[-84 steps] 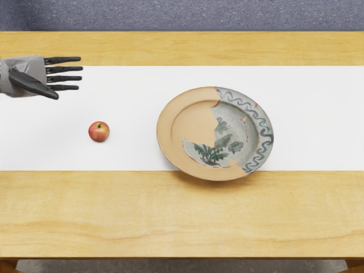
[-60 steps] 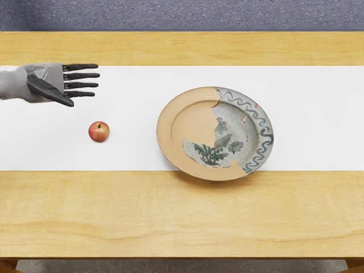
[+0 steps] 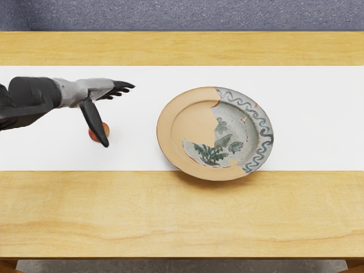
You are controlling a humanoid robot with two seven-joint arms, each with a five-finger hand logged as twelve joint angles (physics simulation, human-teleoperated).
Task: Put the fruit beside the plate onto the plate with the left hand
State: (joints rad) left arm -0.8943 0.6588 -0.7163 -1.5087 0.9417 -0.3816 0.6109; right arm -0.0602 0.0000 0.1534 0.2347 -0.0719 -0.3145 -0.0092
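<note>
A small red apple (image 3: 91, 134) lies on the white table runner, left of the plate and mostly covered by my left thumb. My left hand (image 3: 105, 105) reaches in from the left edge and hovers over the apple. It is open, with the fingers (image 3: 120, 87) stretched toward the right and the thumb pointing down across the fruit. The round plate (image 3: 176, 122), tan with a blue wavy border and a green plant motif, sits at the centre right with nothing on it. The right hand does not show.
The white runner (image 3: 318, 114) crosses a wooden table (image 3: 182, 216). The table's front edge runs along the bottom of the picture, and a grey floor shows behind its far edge.
My left hand has moved right and down from the upper left to over the apple. It has rotated, so the thumb now points down across the fruit. Apple and plate have not moved.
</note>
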